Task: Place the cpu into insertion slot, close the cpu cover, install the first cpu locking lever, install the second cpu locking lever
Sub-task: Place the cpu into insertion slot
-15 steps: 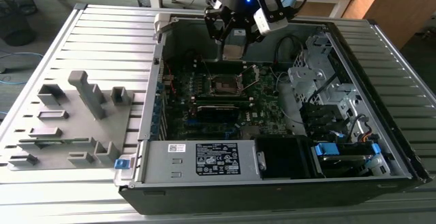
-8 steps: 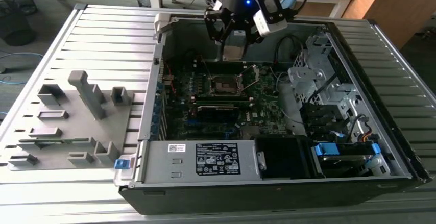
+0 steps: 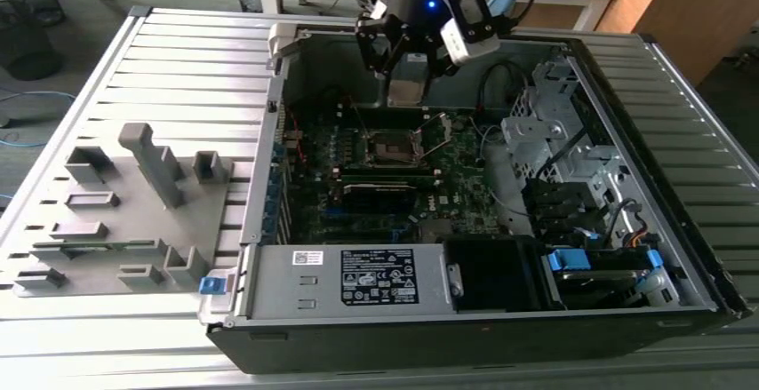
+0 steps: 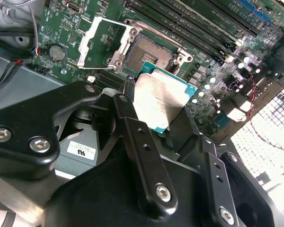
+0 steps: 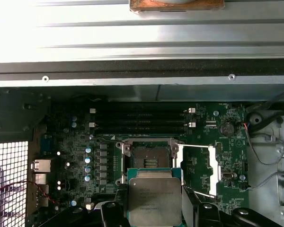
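Tool (image 4: 157, 112) clamped on the cpu (image 4: 163, 94) by two opposite edges, metal top facing the wrist. Cpu hangs clear of the bare insertion slot (image 4: 154, 52), near it, not seated. Cpu cover (image 4: 99, 40) lies swung open beside the slot.

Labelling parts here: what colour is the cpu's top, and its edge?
Dull silver-grey top, teal-green edge on the cpu; clearest in the second wrist view.

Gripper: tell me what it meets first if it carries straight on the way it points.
Probably the open insertion slot on the motherboard: the gripper, shut on the cpu, points at it with nothing between, though depth is unclear.
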Available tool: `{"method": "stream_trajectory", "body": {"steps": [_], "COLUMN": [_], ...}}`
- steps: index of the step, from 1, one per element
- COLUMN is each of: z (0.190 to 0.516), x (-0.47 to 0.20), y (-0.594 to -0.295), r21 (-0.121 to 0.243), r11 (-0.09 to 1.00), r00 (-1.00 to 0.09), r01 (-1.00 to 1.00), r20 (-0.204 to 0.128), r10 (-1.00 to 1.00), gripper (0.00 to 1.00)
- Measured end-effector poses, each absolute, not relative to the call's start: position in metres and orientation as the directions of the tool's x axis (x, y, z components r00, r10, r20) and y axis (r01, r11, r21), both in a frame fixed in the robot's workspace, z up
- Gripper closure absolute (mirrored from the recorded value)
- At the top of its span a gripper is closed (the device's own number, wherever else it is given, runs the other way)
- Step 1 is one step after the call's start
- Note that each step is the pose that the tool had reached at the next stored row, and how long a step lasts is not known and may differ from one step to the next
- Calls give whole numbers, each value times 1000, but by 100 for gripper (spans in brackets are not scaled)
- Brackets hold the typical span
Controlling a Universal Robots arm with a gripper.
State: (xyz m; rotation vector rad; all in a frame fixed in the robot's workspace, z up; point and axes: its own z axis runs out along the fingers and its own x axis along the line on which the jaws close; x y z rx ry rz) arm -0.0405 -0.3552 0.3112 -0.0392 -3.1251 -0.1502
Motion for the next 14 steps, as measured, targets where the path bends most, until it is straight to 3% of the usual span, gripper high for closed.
{"method": "stream_trajectory", "body": {"steps": [14], "z": [310], "x": [-41], "y": [-355], "r21": [96], "r11": [995], "r00": [-1000], "r01": [26], "r20": [14], "r10": [24], "gripper": [46]}}
